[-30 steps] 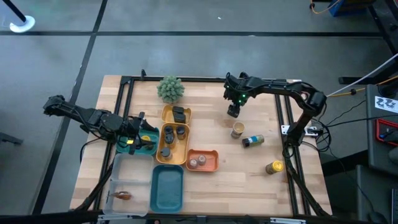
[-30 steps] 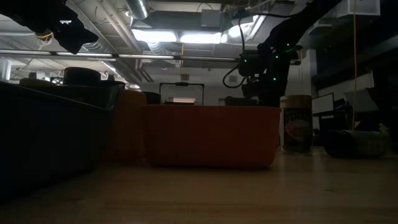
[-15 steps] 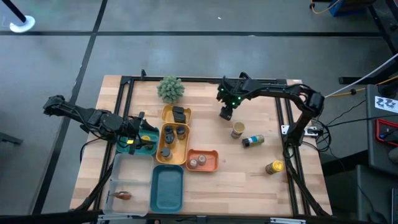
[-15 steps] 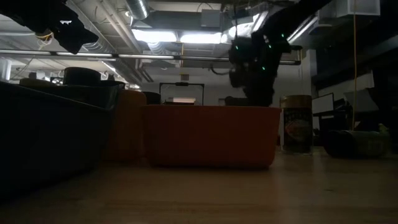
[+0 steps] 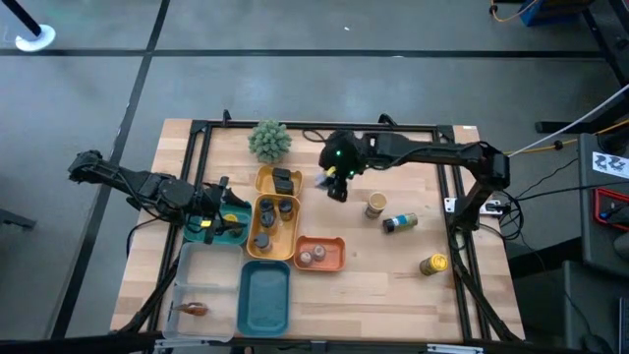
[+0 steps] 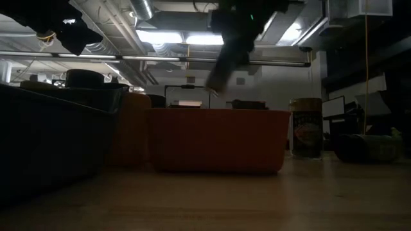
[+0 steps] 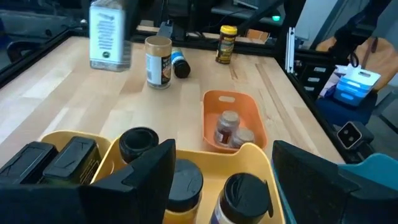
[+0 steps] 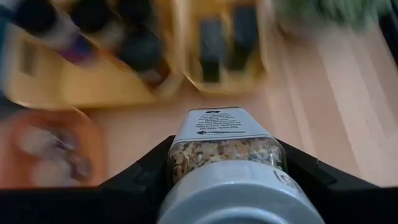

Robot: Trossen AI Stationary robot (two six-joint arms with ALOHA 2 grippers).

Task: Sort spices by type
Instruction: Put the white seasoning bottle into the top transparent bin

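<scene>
blurred yellow trays [image 8: 93, 87] lie beyond my right gripper [image 8: 225, 167], clamped on a spice jar [image 8: 225, 146]; left gripper [image 7: 221, 171] hangs unclenched.

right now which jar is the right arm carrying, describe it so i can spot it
Start at the fuzzy green plant at the table's far edge. Just right of it, the right tool grips a clear jar of pale flakes. Unlike every other jar, it's airborne, with a grey cap.

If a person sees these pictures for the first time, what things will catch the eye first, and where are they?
The right hand hangs above the table's middle, shut on a spice jar, close to the yellow trays full of dark-capped jars. The fuzzy green plant stands at the far edge. The left hand waits, open, over the teal tray at the left.
</scene>
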